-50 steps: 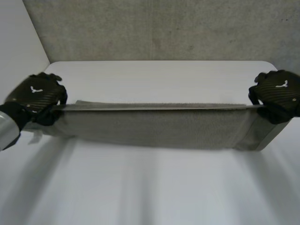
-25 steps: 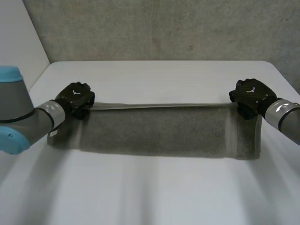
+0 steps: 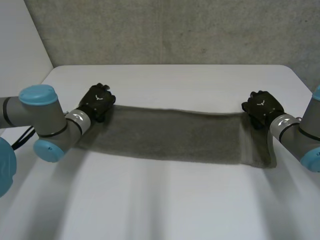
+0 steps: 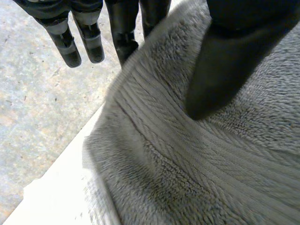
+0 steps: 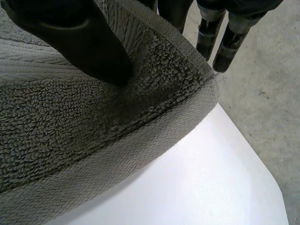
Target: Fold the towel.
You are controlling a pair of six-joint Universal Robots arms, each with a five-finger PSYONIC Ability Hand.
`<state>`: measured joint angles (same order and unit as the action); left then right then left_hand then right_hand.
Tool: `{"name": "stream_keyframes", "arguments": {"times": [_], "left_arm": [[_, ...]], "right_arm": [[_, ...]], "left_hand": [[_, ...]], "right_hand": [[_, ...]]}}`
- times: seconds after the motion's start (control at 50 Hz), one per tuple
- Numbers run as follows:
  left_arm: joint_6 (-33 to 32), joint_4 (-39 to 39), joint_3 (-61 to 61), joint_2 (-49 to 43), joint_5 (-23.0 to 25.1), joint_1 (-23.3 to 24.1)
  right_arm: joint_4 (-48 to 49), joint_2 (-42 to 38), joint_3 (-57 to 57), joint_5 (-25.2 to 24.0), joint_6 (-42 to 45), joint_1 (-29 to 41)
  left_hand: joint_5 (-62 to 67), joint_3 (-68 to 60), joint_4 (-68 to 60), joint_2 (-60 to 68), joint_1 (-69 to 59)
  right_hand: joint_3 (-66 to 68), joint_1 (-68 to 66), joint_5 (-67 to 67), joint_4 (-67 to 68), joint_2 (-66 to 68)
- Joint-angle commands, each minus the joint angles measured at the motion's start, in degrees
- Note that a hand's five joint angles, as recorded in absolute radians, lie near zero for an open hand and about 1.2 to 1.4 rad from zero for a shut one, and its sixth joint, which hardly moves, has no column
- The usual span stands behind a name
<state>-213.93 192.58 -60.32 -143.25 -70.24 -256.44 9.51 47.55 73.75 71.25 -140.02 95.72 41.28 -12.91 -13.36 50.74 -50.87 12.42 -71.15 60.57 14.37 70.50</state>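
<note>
A grey towel (image 3: 165, 137) lies as a long flat strip across the white table (image 3: 175, 200). My left hand (image 3: 97, 101) is at its far left corner. In the left wrist view the thumb (image 4: 220, 61) rests on the towel (image 4: 187, 164), whose edge rides up over the fingers beneath, while two straight fingers (image 4: 70, 42) stand clear beside it. My right hand (image 3: 261, 106) is at the far right corner. There the thumb (image 5: 79, 37) presses the towel (image 5: 70, 140) against fingers (image 5: 225, 42) behind its hemmed edge.
A rough grey wall (image 3: 175, 30) rises just behind the table's far edge. Bare white tabletop (image 5: 187, 187) lies beside the towel's right corner and across the whole near half of the table. Both forearms reach in low from the sides.
Both hands carried the towel's lifted edge away from me and down. The towel, hanging taut a second ago, now lies flat on the table. The left hand's fingers have loosened.
</note>
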Motion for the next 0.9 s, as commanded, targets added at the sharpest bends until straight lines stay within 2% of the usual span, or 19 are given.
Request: {"name": "stream_keyframes", "arguments": {"times": [0.02, 0.1, 0.2, 0.28, 0.38, 0.46, 0.56, 0.62, 0.66, 0.76, 0.9], "left_arm": [[-0.08, -0.01, -0.06, -0.27, -1.74, 0.24], [0.01, 0.16, -0.94, 2.09, -4.19, 0.41], [0.27, 0.25, -5.23, 7.96, -4.73, -0.29], [0.45, 0.25, -10.77, 13.77, -4.82, -0.64], [0.62, 0.25, -17.44, 18.87, -4.73, -0.73], [0.89, 0.25, -23.09, 23.63, -4.55, -1.43], [3.16, 0.78, -33.26, 31.26, -4.11, -2.84], [4.58, 1.31, -35.40, 32.95, -3.94, -3.02], [7.81, 3.14, -39.07, 35.57, -2.89, -3.71], [11.86, 4.20, -42.07, 37.60, -0.17, -4.86], [12.40, 4.21, -42.25, 37.61, 0.19, -5.30]], "right_arm": [[0.68, 0.34, 0.17, 2.40, -0.16, -0.01], [1.12, 2.46, 0.70, 2.75, -1.39, -0.01], [1.91, 11.13, 4.55, 1.97, -9.54, -0.36], [2.09, 15.97, 7.19, 1.53, -12.63, -0.54], [0.68, 21.62, 11.86, 1.79, -12.99, -0.89], [-4.05, 26.00, 18.34, 0.83, -12.64, -0.89], [-8.62, 26.63, 23.79, -1.28, -9.67, -0.89], [-9.07, 25.93, 26.79, -1.64, -6.51, -1.06], [-8.90, 25.57, 27.86, -1.82, -5.17, -1.77], [-8.46, 21.72, 28.56, -2.69, -3.33, -4.23], [-5.65, 18.02, 28.03, -3.40, -3.06, -4.58]], "left_hand": [[-38.88, 2.91, 3.36, -38.34, 38.47], [-40.23, 2.91, 3.36, -39.68, 39.82], [-40.23, 2.91, 3.36, -39.68, 39.82], [-40.06, 2.91, 3.36, -39.52, 39.65], [-39.72, 2.91, 3.36, -39.18, 39.31], [-39.55, 2.91, 3.36, -39.01, 39.14], [-39.55, 2.91, 3.36, -39.01, 39.14], [-39.39, 2.91, 3.36, -38.84, 38.98], [-38.71, 2.91, 3.36, -38.17, 38.30], [-38.38, 2.91, 3.36, -37.84, 37.97], [-38.38, 2.91, 3.36, -37.83, 37.97]], "right_hand": [[-2.42, 61.15, -60.57, -4.37, -60.50], [-2.42, 61.15, -60.57, -4.37, -60.50], [-2.42, 61.15, -60.57, -4.37, -60.50], [-2.42, 61.15, -60.57, -4.37, -60.50], [-2.42, 61.15, -60.57, -4.37, -60.50], [-2.42, 61.15, -60.57, -4.37, -60.50], [-2.42, 61.15, -60.57, -4.37, -60.50], [-2.42, 56.39, -55.80, -4.37, -55.73], [-2.42, 53.33, -52.75, -4.37, -52.68], [-2.42, 45.09, -44.51, -4.37, -44.44], [-2.42, 37.89, -37.30, -4.37, -37.23]]}}
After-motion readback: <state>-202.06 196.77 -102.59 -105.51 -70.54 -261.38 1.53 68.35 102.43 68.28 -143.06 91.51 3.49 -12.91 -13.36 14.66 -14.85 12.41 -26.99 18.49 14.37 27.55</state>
